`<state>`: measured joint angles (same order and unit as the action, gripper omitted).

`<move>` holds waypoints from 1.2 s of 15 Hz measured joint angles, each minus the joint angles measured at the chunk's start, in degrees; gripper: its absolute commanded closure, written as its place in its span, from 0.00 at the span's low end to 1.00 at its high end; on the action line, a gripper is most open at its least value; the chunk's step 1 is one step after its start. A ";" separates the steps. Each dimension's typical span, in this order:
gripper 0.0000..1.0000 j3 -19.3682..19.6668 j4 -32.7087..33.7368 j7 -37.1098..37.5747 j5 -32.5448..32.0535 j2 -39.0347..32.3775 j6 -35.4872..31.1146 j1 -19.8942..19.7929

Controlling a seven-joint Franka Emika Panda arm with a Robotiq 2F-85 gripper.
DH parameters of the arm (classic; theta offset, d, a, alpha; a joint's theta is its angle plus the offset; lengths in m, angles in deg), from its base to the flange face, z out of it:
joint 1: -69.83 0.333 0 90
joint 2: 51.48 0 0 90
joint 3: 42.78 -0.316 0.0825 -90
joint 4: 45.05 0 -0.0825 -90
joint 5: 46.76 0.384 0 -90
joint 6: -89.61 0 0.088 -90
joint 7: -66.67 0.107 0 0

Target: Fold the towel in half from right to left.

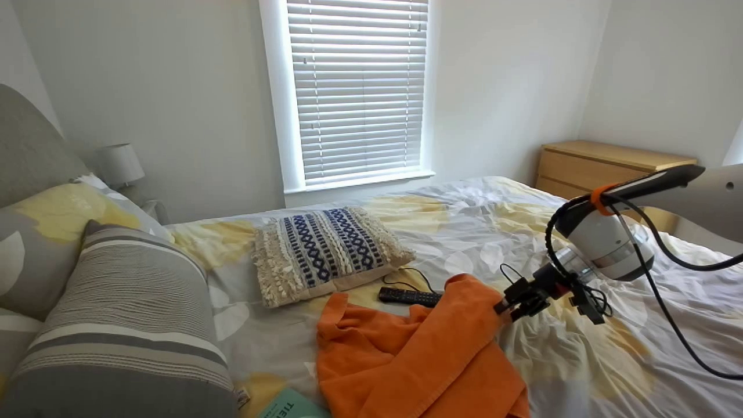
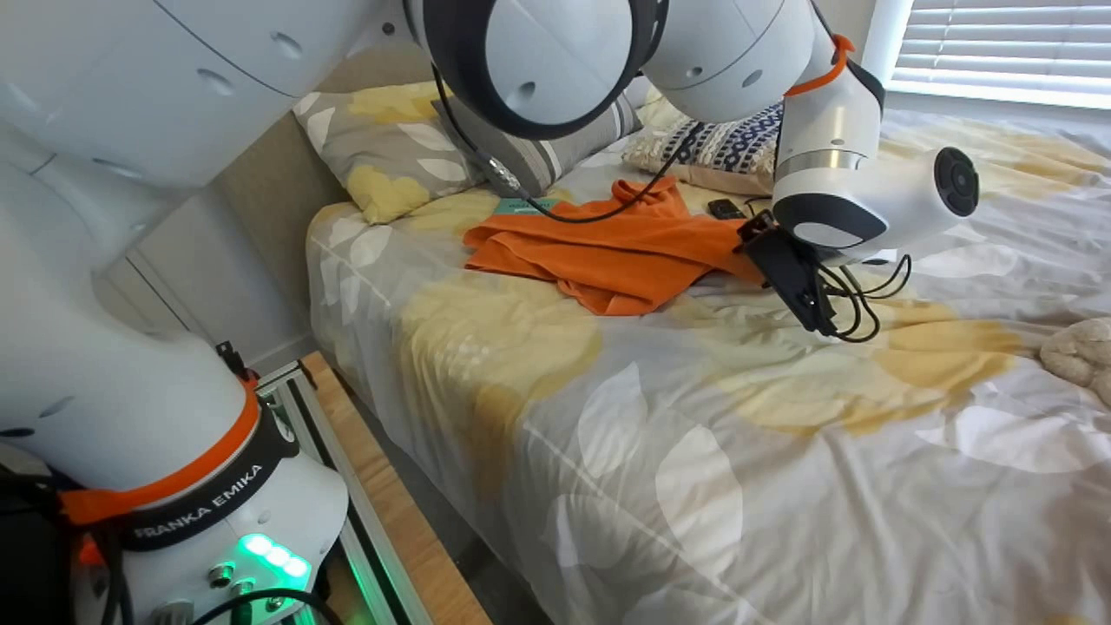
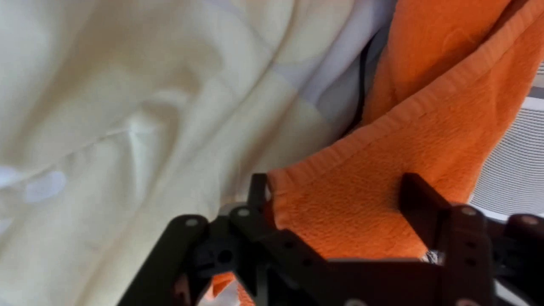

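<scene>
the towel point(image 3: 382, 187) lies between and beyond the fingers point(image 3: 420, 208), which stand apart, not yet gripping it; too shallow a bite on its corner could slip, and the bedsheet point(image 3: 170, 161) below them might get pinched in too.

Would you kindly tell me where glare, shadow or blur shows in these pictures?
In both exterior views, the window blinds shine bright with daylight; in an exterior view, the base lights bloom whitish-green; in the wrist view, the jaws are dark and blurred, the towel slightly soft, and shadows mark folds in the bedsheet.
</scene>
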<state>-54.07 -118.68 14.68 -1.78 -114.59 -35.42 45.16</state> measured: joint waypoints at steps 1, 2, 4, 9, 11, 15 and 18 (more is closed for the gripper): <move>0.58 -0.04 0.71 -0.01 0.00 -0.48 0.72 0.00; 0.65 -0.05 1.38 -0.01 0.00 -0.83 1.47 0.01; 0.80 -0.03 2.17 0.00 0.00 -1.15 2.92 0.00; 1.00 0.12 3.25 0.20 -0.10 -0.70 5.18 0.13; 0.99 0.38 3.26 1.26 -0.22 0.14 5.48 0.53; 0.98 2.21 3.10 6.26 -1.75 3.79 5.49 2.82; 0.98 3.74 3.06 9.84 -6.35 7.63 5.49 5.59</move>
<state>-50.34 -115.62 24.52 -8.13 -106.96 -29.93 50.75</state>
